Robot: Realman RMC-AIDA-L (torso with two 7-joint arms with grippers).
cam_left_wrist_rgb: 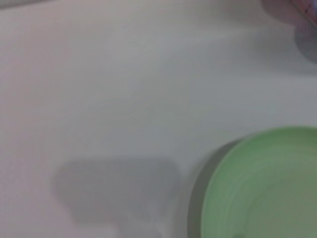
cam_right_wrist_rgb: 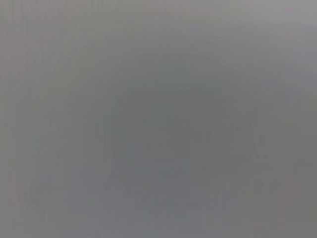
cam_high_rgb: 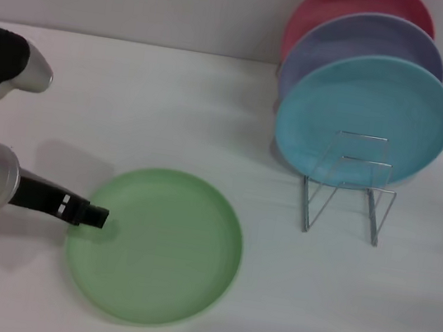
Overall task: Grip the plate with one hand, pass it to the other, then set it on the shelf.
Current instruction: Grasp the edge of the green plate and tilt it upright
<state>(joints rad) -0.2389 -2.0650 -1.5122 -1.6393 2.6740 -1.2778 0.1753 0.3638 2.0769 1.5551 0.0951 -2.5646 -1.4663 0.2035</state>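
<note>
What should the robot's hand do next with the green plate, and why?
Probably close the left gripper on the rim of the green plate and lift a little. Its tip is already at the plate's left edge, and the plate lies flat on the table. The wire rack has free slots in front of the blue plate. The right gripper is not in view.

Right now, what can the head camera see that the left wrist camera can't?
Only the head view shows the left gripper at the green plate's left rim, and the wire rack holding the blue plate, lavender plate and red plate. Both views show a blocky grey shadow beside the plate. Both show the green plate lying flat on the white table.
</note>
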